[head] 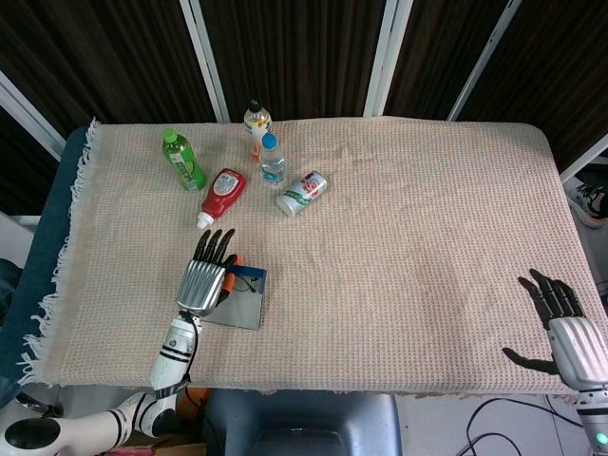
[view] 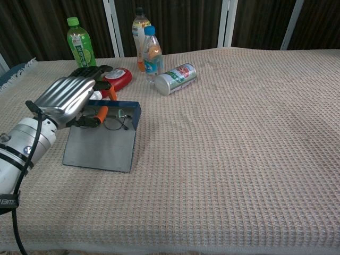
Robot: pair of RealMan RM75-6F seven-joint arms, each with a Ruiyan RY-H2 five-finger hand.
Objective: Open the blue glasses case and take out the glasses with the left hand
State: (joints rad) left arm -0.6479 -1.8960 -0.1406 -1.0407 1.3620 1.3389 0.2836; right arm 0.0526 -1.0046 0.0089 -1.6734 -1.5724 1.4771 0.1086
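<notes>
The case lies open, your left hand over the glasses inside it. Its fingers grip the case's back wall. Next, tilt the case so the glasses slide out.

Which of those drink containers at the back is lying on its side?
The silver can. The green bottle, the orange-drink bottle and the blue-capped clear bottle stand upright.

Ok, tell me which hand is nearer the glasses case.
Left. The left hand is right over the open glasses case, fingers gripping its back wall. The right hand sits at the table's opposite near corner, far from it.
</notes>
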